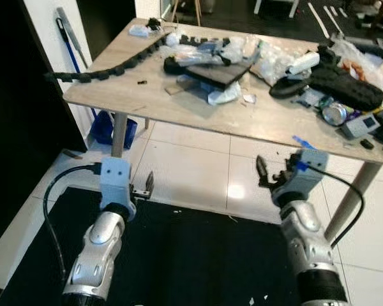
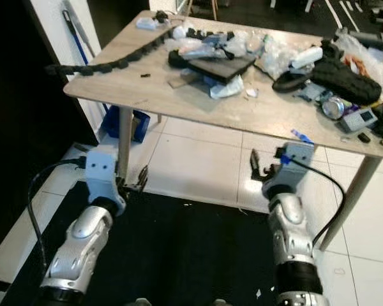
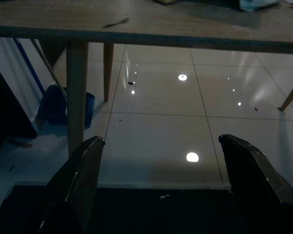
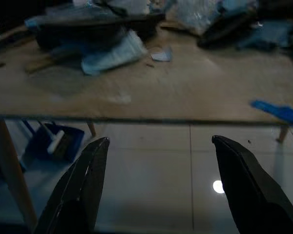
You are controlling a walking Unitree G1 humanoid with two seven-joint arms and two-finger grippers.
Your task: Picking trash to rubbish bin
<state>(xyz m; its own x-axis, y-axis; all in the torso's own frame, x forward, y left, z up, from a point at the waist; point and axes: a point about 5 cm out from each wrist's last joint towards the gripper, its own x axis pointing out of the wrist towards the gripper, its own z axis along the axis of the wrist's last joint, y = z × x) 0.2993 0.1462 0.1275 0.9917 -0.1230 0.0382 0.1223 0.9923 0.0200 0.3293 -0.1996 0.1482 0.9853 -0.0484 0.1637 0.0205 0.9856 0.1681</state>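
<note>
My left jaws [image 1: 142,186] and right jaws [image 1: 266,173] are both open and hold nothing. The messy bench [image 1: 147,95] is just ahead of them and a bit lower.

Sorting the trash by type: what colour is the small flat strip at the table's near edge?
Blue. The strip shows best in the right wrist view, lying on the table.
</note>
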